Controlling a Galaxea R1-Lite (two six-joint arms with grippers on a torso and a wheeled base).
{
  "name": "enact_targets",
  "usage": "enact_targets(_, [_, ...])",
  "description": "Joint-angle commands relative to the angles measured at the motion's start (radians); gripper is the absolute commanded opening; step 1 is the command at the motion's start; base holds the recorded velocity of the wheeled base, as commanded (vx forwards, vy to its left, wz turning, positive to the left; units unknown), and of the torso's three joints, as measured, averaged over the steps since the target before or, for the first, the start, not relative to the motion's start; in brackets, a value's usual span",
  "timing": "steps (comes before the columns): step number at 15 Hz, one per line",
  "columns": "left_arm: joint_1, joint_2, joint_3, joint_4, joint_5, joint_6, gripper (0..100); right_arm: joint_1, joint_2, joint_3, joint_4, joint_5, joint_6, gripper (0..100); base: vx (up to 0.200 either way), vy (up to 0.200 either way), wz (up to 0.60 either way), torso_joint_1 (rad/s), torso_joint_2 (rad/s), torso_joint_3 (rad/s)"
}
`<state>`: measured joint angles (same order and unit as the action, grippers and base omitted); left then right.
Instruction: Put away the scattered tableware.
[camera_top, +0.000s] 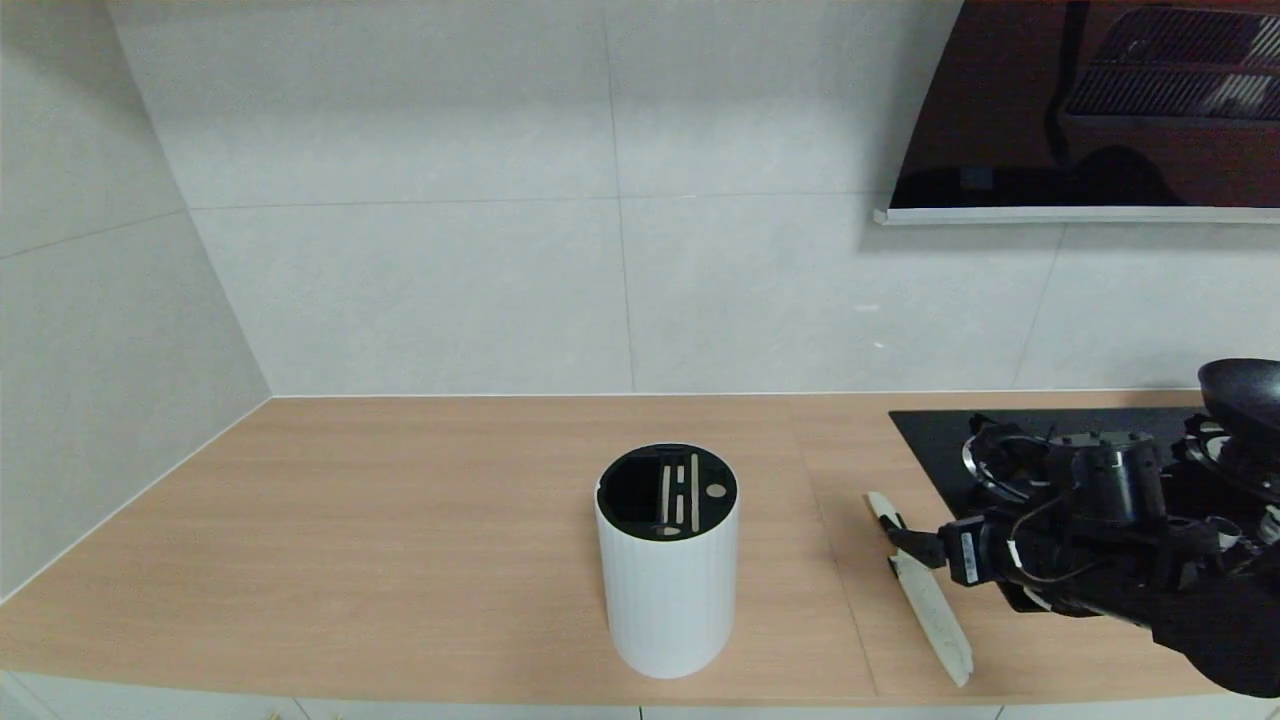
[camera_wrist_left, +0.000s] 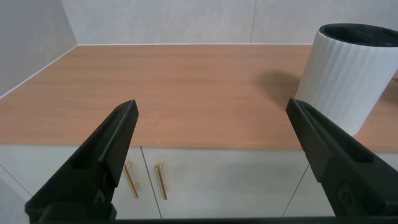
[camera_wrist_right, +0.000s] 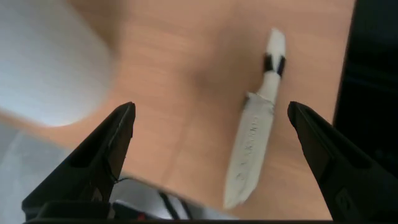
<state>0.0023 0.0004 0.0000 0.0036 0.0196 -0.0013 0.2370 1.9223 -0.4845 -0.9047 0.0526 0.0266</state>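
Right gripper (camera_wrist_right: 210, 109) low over worktop (camera_top: 400, 520), fingers spread wide, pinching nothing. Pale knife (camera_wrist_right: 252, 143) lay flat on worktop in gap between those fingers, nearer one finger than other; contact could not be told. White ribbed holder (camera_top: 668, 580) stood upright beyond opposite finger, well apart from knife. Black hob (camera_top: 940, 440) just behind right gripper. Left gripper (camera_wrist_left: 211, 106) off worktop's front edge, fingers spread, empty; holder ahead, past one fingertip; cabinet handles (camera_wrist_left: 161, 180) below.

Middle of the knife (camera_top: 936, 612) behind the right pincer (camera_top: 900, 548); white holder (camera_wrist_right: 46, 62) blurred, cropped at the edge
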Motion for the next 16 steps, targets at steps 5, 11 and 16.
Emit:
enact_targets(5, [-0.001, 0.000, 0.000, 0.001, 0.000, 0.000, 100, -0.035, 0.277, -0.025, -0.051, -0.080, -0.004, 100, 0.000, 0.000, 0.00, 0.000, 0.00, 0.000])
enact_targets(11, [0.001, 0.000, 0.000, -0.001, 0.000, 0.000, 100, -0.015, 0.446, -0.146, -0.115, -0.102, -0.004, 100, 0.000, 0.000, 0.00, 0.000, 0.00, 0.000])
enact_targets(16, [-0.001, 0.000, 0.000, -0.001, 0.000, 0.000, 100, -0.019, 0.507, -0.195, -0.151, -0.142, -0.001, 100, 0.000, 0.000, 0.00, 0.000, 0.00, 0.000])
